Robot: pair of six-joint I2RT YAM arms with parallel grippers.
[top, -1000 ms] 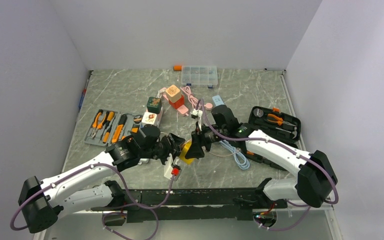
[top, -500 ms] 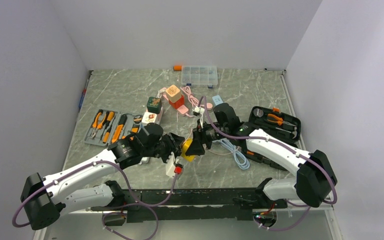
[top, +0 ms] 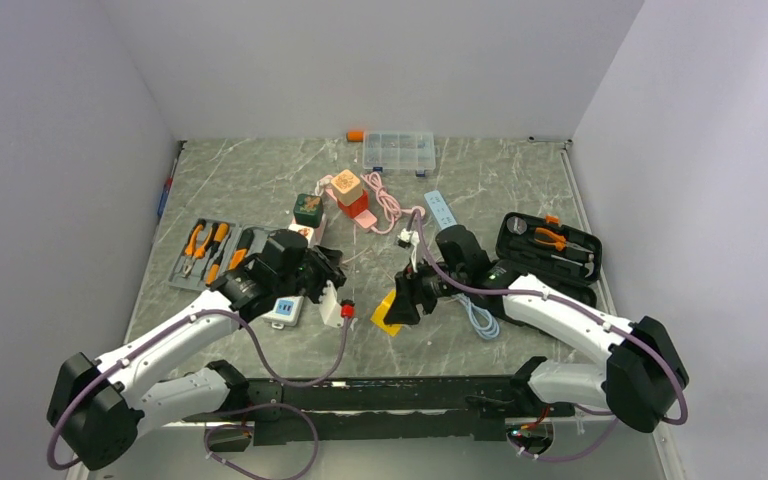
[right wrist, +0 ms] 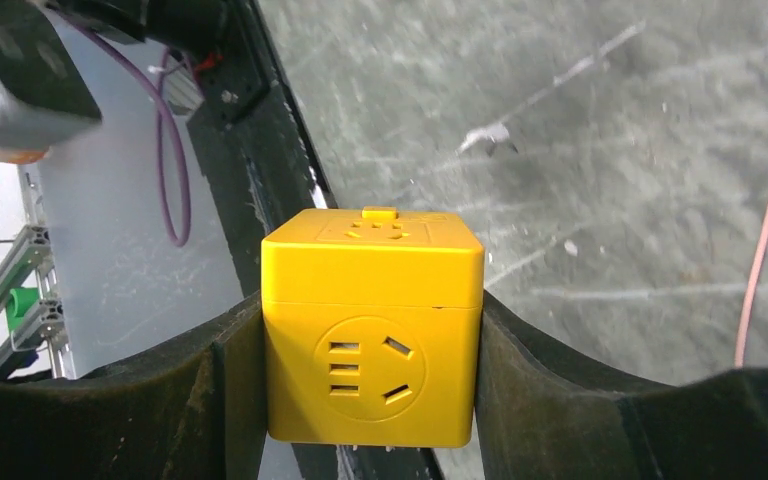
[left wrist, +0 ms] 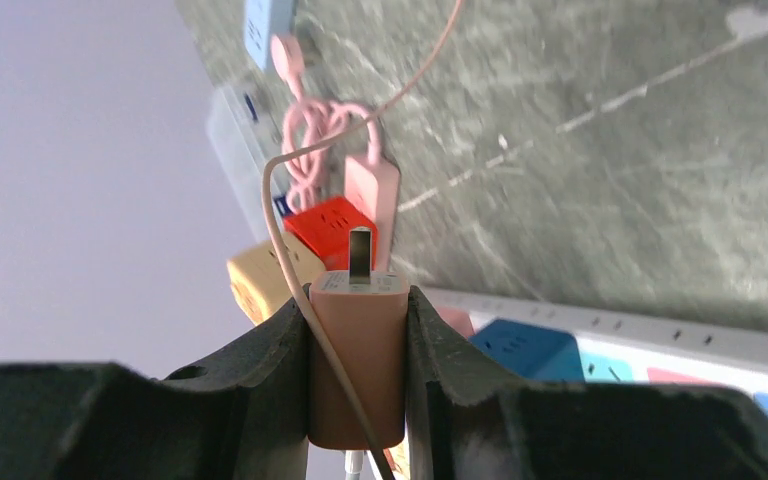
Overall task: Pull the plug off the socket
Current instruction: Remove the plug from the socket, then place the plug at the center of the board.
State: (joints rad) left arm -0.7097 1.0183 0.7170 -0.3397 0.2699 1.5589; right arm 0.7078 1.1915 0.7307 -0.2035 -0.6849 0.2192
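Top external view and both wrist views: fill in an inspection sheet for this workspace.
Surface: grey marbled tabletop, crowded around the middle.
Job's things: pink plug out of any socket, prong bare; yellow cube socket held apart from it; white power strip on the table.
Clutter: tool tray, black tool case, clear organiser box, green cube.
Grippers: left gripper shut on the pink plug; right gripper shut on the yellow cube socket.
Cables: coiled pink cord; light blue cable by the right arm.
Surroundings: plain walls on three sides.
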